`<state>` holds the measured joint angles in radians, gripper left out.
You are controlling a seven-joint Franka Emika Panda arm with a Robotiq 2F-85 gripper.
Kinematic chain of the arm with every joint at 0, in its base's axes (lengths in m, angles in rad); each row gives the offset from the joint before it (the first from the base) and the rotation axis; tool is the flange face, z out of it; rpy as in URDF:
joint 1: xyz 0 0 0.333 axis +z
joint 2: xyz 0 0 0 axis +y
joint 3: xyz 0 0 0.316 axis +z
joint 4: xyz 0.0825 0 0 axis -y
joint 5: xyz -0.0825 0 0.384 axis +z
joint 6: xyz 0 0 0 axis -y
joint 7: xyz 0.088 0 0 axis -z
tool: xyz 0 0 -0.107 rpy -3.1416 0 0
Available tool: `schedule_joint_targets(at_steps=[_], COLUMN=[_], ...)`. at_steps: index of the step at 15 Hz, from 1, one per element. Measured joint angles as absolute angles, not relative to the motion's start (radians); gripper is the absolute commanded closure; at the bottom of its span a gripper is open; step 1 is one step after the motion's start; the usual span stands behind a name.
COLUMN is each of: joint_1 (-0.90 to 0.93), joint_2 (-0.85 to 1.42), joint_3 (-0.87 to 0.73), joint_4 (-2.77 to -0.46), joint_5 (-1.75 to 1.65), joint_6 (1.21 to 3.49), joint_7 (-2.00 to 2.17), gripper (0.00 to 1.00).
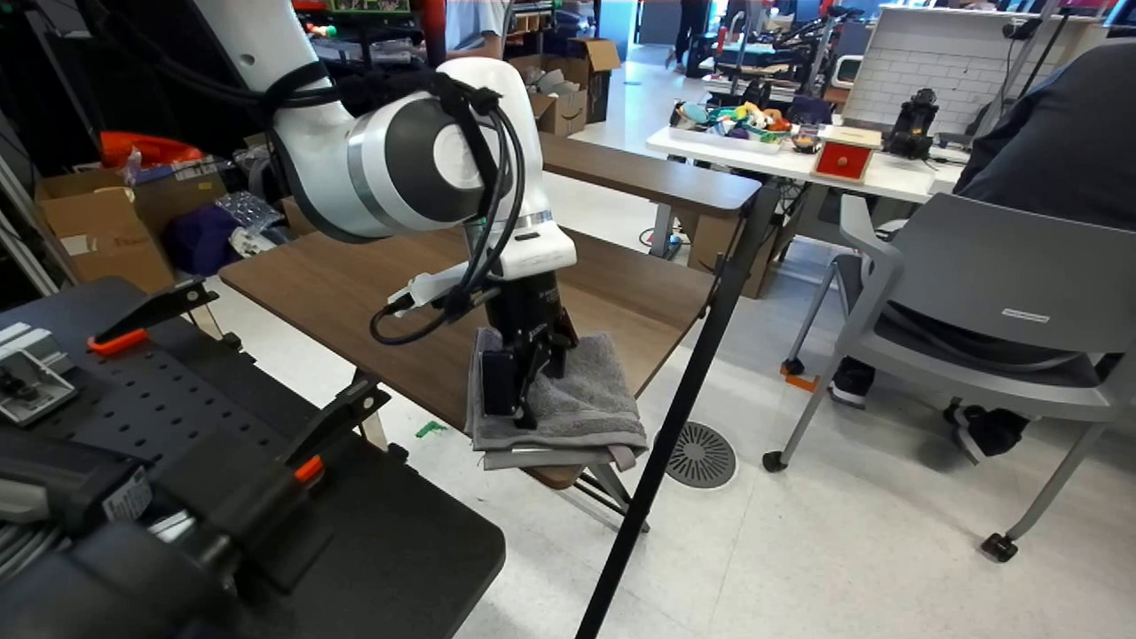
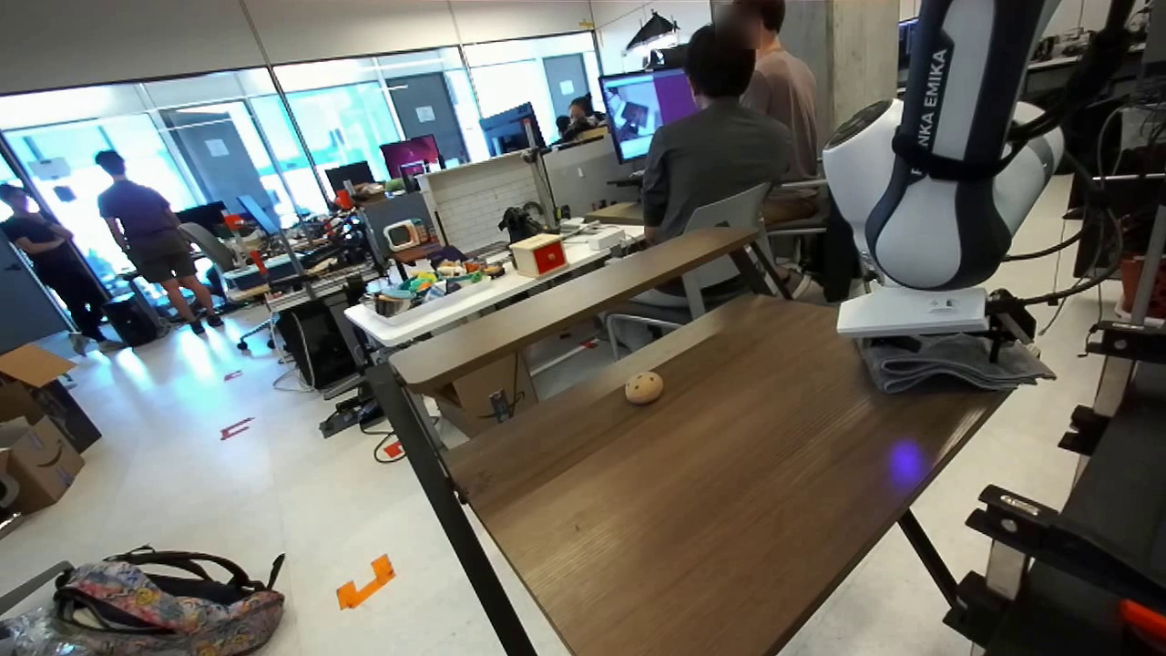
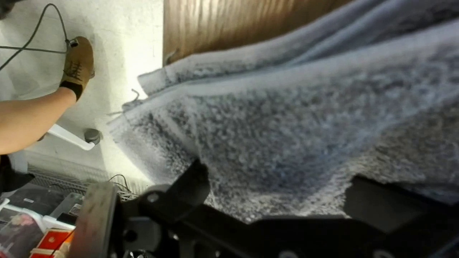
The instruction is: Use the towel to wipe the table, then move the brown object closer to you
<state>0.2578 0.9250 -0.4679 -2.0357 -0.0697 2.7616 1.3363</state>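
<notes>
Grey looped cloth is filling much of your wrist view: the folded towel [image 3: 272, 132] is lying in soft layers on a corner of the wood-grain table [image 2: 729, 483], part of it jutting past the edge. Your gripper [image 3: 276, 190] is standing over it with its fingers [image 3: 193, 181] spread wide apart, grey pile showing between them; whether the tips are pressing into it, you cannot judge. In an exterior view the smooth white wrist housing [image 2: 911, 312] is hiding most of the gripper from you, and the arm [image 2: 938, 237] is being cut off at the top. The brown object [image 2: 644, 387], a roundish tan lump with dark specks, is resting on the table well apart from the towel, near the raised shelf [image 2: 583, 301]. In an exterior view a dark shape [image 1: 106, 577] is sitting in the lower corner, too blurred for you to name. Behind the table, an open cardboard box [image 1: 568, 111] is holding pale, crumpled pieces, and a shallow white tray [image 1: 723, 144] is carrying small colourful things you cannot make out singly. Nearer the camera, a black bench [image 1: 417, 532] is showing rows of round holes.
</notes>
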Motion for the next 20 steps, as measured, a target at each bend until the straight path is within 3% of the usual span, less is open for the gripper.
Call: schedule_joint_targets(at_steps=[5,10,14,20], joint_1=[0.281,0.333,0.370,0.371], joint_2=[0.902,0.818,0.780,0.794], joint_3=[-0.416,-0.254,-0.171,-0.219], joint_4=[-2.101,-2.226,-2.278,-2.228], joint_5=[-0.065,-0.009,0.044,0.086], joint_6=[2.938,3.063,3.065,2.986], joint_7=[1.310,1.240,1.194,1.176], gripper=[0.00,0.00,0.00,0.00])
